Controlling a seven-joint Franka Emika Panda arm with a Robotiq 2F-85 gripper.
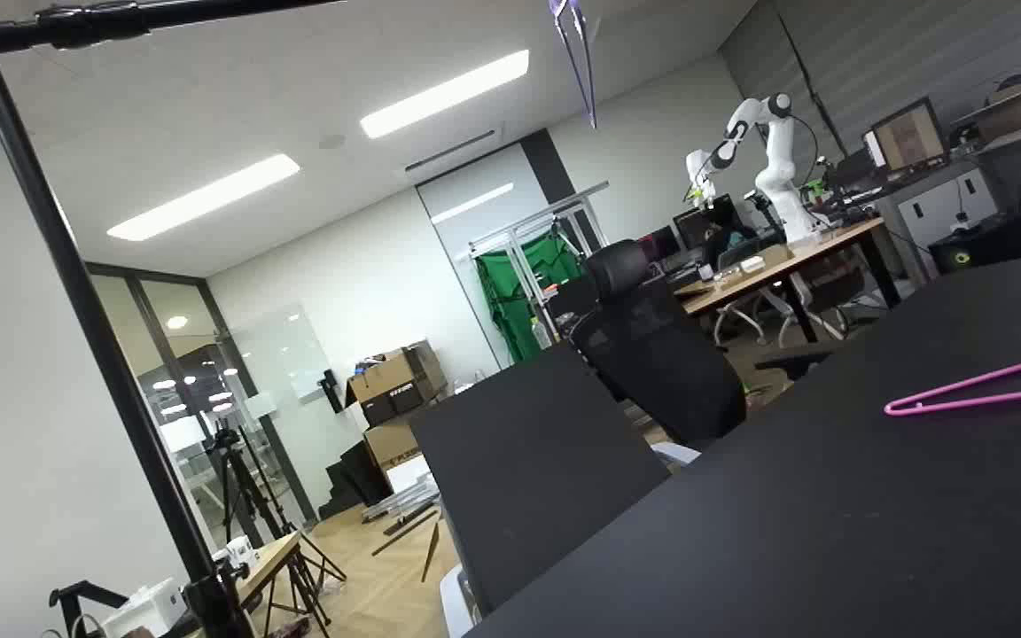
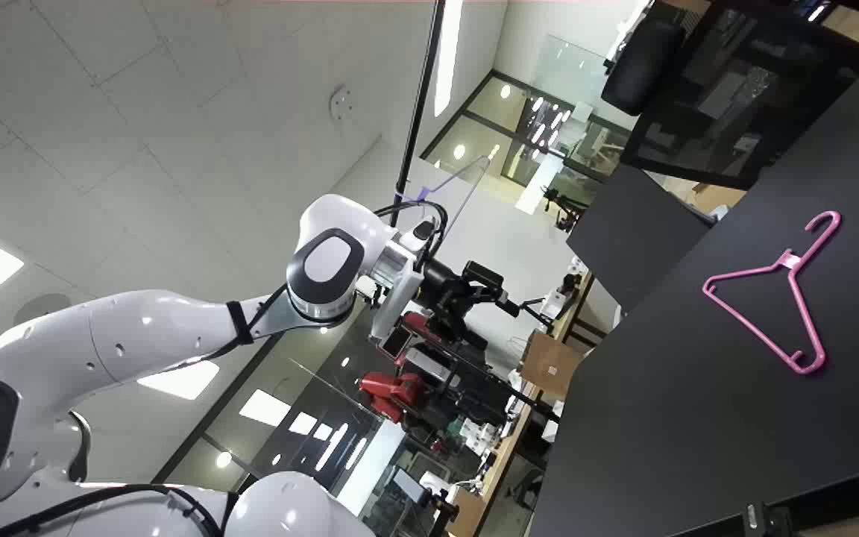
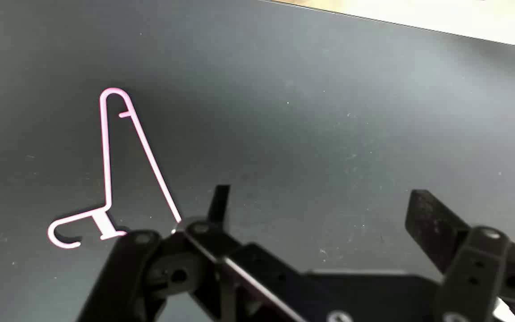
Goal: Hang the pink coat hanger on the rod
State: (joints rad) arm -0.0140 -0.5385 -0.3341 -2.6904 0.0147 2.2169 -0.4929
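Observation:
The pink coat hanger lies flat on the black table. It shows in both exterior views [image 1: 980, 400] [image 2: 790, 262] and at the left of the wrist view [image 3: 153, 161], where my gripper's left finger hides part of it. The rod, a thin black crossbar [image 1: 200, 11], runs along the top of an exterior view. It also shows beyond my arm in an exterior view [image 2: 418, 104]. My gripper [image 3: 320, 191] is open and empty above the table, with the hanger outside its fingers to the left. In an exterior view the gripper [image 2: 496, 324] is in the air, apart from the hanger.
The black table [image 2: 668, 418] bears the hanger. A lilac hanger [image 2: 423, 194] hangs at the rod; its lower part shows in an exterior view [image 1: 559, 9]. A black upright pole [image 1: 94, 319] joins the rod. A black office chair [image 1: 652, 354] stands beyond the table.

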